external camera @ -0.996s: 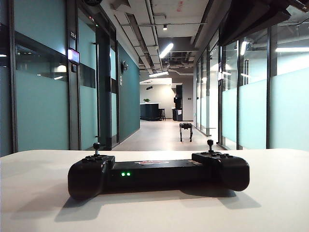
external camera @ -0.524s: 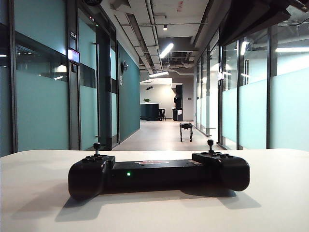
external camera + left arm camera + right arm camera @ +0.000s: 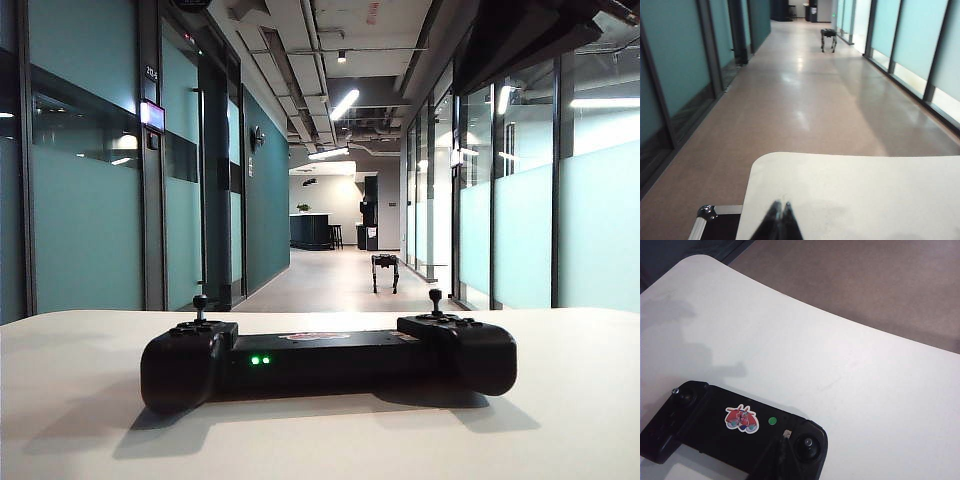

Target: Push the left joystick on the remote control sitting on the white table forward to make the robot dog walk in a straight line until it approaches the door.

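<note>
The black remote control (image 3: pixel 330 362) lies on the white table (image 3: pixel 560 420), its green light on. Its left joystick (image 3: pixel 200 300) stands upright and untouched. The robot dog (image 3: pixel 385 270) stands far down the corridor, also seen in the left wrist view as the robot dog (image 3: pixel 828 39). My right gripper (image 3: pixel 785 435) is shut and hovers over the remote control (image 3: pixel 715 432), beside its other joystick (image 3: pixel 808 442) and away from the left joystick (image 3: pixel 676 390). My left gripper (image 3: pixel 780 205) is shut and empty over the table's (image 3: pixel 865 190) left corner. I cannot tell which door is meant.
Glass partitions line both sides of the corridor (image 3: pixel 330 285). A black case with metal corners (image 3: pixel 710 222) sits on the floor by the table's left corner. A dark shape (image 3: pixel 530 30) hangs at the top right of the exterior view.
The remote's green light blinked from two dots to one and back. The remote, both joysticks and the robot dog stay where they were.
</note>
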Controlling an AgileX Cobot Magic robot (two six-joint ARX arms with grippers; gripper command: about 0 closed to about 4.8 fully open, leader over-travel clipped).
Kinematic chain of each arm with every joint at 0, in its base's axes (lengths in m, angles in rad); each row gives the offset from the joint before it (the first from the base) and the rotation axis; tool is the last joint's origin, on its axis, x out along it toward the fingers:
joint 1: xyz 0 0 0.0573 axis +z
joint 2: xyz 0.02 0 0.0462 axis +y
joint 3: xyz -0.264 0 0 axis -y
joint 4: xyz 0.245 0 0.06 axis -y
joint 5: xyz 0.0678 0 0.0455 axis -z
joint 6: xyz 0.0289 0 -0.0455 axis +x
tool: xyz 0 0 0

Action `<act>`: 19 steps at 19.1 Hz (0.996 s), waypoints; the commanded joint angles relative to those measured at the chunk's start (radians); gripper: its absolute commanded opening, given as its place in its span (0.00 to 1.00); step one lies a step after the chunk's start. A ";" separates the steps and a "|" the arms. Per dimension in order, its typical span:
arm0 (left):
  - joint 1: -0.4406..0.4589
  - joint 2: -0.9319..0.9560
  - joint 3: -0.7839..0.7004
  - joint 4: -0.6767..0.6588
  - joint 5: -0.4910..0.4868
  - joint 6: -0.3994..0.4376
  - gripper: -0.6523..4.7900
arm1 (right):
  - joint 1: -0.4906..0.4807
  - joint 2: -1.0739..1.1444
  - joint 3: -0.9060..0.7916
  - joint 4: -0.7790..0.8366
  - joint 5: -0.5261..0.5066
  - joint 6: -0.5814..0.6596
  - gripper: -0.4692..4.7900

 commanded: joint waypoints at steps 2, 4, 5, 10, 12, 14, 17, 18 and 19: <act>-0.049 0.000 -0.040 0.074 -0.035 0.013 0.11 | 0.001 -0.002 0.005 0.018 -0.002 -0.004 0.08; -0.068 0.000 -0.040 0.074 -0.056 0.027 0.11 | 0.001 -0.001 0.005 0.018 -0.002 -0.004 0.08; -0.067 0.000 -0.040 0.071 -0.061 0.027 0.11 | 0.001 0.000 0.005 0.018 -0.002 -0.004 0.08; -0.058 0.000 -0.040 0.040 -0.063 0.031 0.11 | 0.001 -0.001 0.005 0.018 -0.002 -0.004 0.08; -0.058 0.000 -0.040 0.036 -0.063 0.030 0.11 | 0.001 0.000 0.005 0.018 -0.002 -0.004 0.08; -0.059 0.000 -0.040 0.036 -0.060 0.016 0.11 | 0.001 0.000 0.005 0.018 -0.002 -0.004 0.08; -0.059 0.000 -0.040 0.036 -0.060 -0.012 0.11 | 0.001 0.000 0.005 0.018 -0.002 -0.004 0.08; -0.059 0.000 -0.040 0.036 -0.061 -0.016 0.11 | 0.001 0.000 0.005 0.018 -0.002 -0.004 0.08; -0.059 0.000 -0.040 0.036 -0.061 -0.016 0.11 | 0.001 0.000 0.005 0.018 -0.002 -0.004 0.08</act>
